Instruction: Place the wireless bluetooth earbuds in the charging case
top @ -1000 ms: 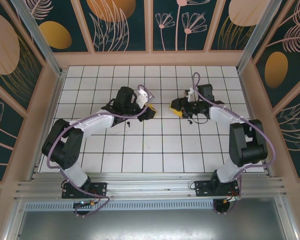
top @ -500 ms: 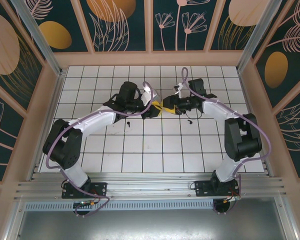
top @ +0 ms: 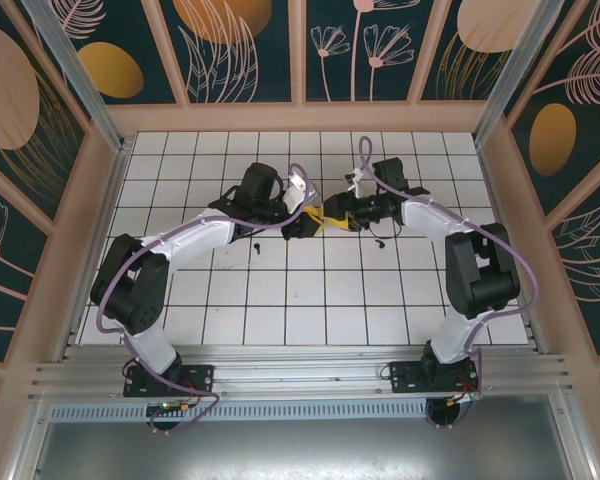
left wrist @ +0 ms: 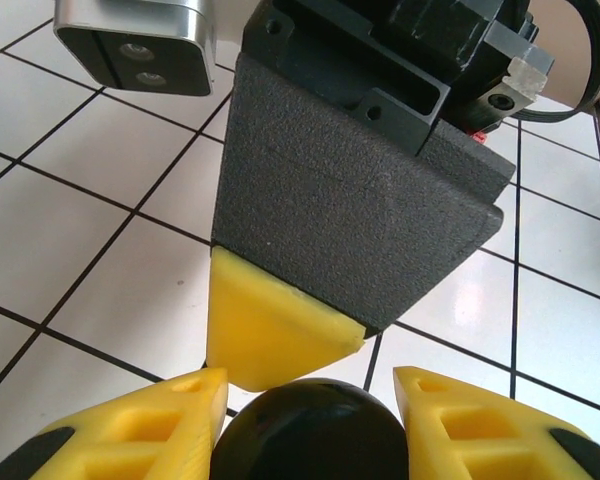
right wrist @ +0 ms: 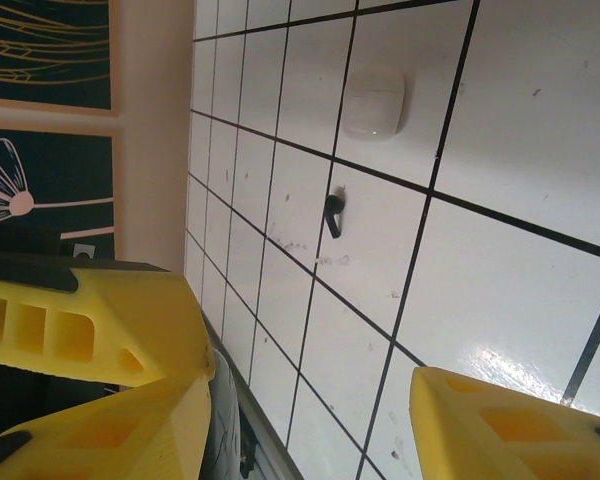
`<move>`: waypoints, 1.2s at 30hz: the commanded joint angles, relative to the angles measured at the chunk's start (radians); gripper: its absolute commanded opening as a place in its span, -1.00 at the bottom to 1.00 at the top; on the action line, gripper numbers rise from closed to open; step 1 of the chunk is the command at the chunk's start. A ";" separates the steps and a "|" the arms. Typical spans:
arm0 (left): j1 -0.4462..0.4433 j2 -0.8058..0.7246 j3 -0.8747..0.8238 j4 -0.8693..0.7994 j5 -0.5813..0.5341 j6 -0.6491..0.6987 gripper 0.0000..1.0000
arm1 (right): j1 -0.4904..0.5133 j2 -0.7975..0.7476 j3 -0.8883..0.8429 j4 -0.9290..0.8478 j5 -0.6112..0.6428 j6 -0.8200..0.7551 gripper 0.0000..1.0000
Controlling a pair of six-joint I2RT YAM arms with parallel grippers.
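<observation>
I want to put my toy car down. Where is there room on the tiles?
The near tiles between the left arm and right arm are bare, and so are the far corners by the back wall. The middle is crowded: the left claw and right claw meet there, an earbud nearby.

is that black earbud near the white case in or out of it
Out. The earbud lies bare on a white tile beside a grid line, apart from the white case, which sits on the next tile.
</observation>
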 commanded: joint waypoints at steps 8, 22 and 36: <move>-0.012 0.019 0.044 0.001 0.054 0.030 -0.26 | -0.015 -0.140 -0.049 0.042 -0.035 0.013 0.12; -0.012 0.005 0.053 -0.017 0.074 0.040 -0.26 | 0.066 0.001 0.084 -0.201 -0.141 -0.184 -0.02; -0.013 -0.005 0.053 0.021 0.089 0.038 -0.25 | 0.078 0.063 0.125 -0.310 -0.223 -0.295 -0.51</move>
